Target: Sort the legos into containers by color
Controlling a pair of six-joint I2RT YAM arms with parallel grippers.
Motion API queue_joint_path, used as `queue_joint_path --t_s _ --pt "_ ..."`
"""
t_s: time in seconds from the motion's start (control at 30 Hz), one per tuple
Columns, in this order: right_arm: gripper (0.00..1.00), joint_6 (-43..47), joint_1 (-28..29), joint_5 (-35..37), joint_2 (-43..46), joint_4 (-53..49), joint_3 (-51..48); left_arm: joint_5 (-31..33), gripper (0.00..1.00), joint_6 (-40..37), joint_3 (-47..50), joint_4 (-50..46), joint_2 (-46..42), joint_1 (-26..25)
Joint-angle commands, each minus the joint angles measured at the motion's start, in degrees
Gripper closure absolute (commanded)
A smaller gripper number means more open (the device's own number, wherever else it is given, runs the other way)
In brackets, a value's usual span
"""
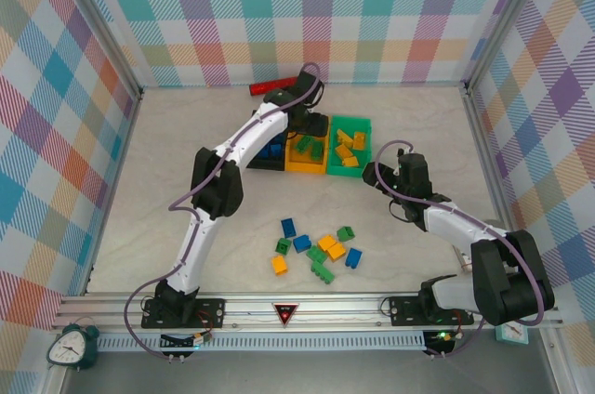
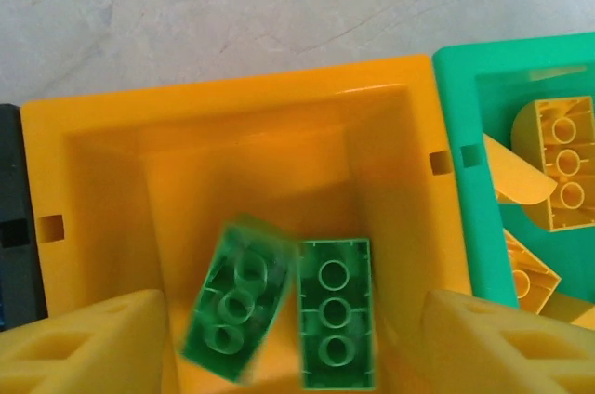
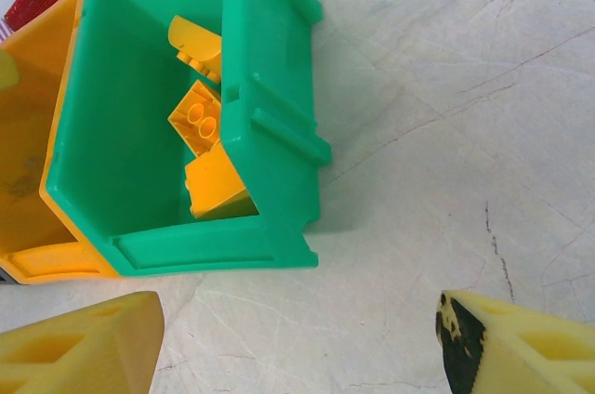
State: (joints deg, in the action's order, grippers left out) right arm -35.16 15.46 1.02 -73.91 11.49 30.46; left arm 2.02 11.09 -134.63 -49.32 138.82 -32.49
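A robot lab test cell: plaid cloth walls (image 1: pixel 279 13), aluminium frame (image 1: pixel 372 301), two bolted arms (image 1: pixel 209 194).

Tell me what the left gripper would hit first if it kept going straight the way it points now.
Most likely the green legos in the orange-yellow bin: the open left gripper points down into it, and both bricks lie straight ahead. One is blurred, so its depth is unclear.

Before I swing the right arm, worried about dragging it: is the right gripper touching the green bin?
Apart. Right wrist view: bare table shows between the green bin and the fingers of the open right gripper.
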Motion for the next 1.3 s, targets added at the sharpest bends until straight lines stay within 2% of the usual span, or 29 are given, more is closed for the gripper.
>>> queue_joint_path --t_s 0.0,0.2,0.43,0.57,0.7,0.8,0.9,1.0,1.13,1.27 --pt "0.23 0.8 0.4 0.0 0.8 0.2 1.4 -1.6 0.23 -0.1 5.7 1.8 -6.4 -0.2" --pt "0.23 0.6 0.5 -0.5 0.3 0.7 1.3 -3.2 0.2 -1.1 22.0 9.2 -19.5 -0.6" --pt "0.23 0.5 1.3 -0.7 -0.2 1.3 1.2 -6.3 0.2 1.3 54.5 28.2 -39.8 -0.6" --pt "0.23 2.6 2.8 -1.2 -1.7 0.3 3.2 -4.8 0.21 2.4 70.0 37.2 -49.1 -0.5" --pt "0.24 8.3 5.3 -3.3 -5.3 -6.0 9.4 -3.2 0.21 4.2 81.8 44.0 -56.8 -0.4" --pt "0.24 10.0 9.4 -2.9 -7.6 -12.3 13.6 -0.6 0.22 3.2 86.2 44.9 -59.4 -0.1" --pt "0.25 10.1 16.2 0.6 -8.9 -17.7 15.3 3.2 0.23 2.5 87.9 43.4 -60.4 0.4" --pt "0.25 10.7 23.8 2.8 -10.7 -23.0 17.3 3.1 0.23 2.0 91.0 45.7 -62.1 0.8" --pt "0.25 12.1 31.7 0.7 -13.9 -28.0 20.1 6.5 0.24 1.2 93.1 46.1 -64.6 1.3" --pt "0.25 12.3 38.7 2.1 -16.8 -33.6 23.3 9.2 0.24 2.5 95.2 45.7 -68.7 3.3"
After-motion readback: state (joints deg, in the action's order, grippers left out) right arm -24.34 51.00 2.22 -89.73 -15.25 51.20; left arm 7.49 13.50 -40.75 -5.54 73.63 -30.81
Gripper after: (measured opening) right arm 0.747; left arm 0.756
